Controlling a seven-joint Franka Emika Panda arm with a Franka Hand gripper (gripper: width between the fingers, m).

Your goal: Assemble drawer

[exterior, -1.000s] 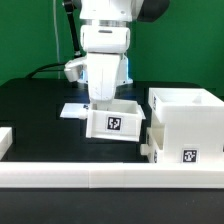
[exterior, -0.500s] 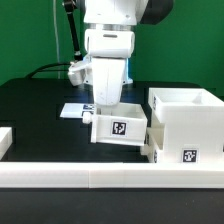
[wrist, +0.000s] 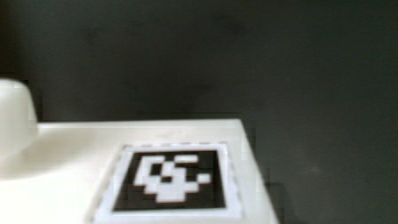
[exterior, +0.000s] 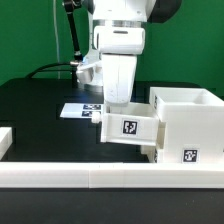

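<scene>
The tray (exterior: 130, 128), clamped in the gripper (exterior: 120, 104), should be levelled before being slid into the housing (exterior: 190, 125) at 3 o'clock.

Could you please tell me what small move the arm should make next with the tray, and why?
Probably ease the tray slowly a little further toward the exterior view's right. The gripper grips it from above, and its edge is already right at the side wall of the housing. I cannot tell whether they touch, so a short, gentle push seems safest.
</scene>
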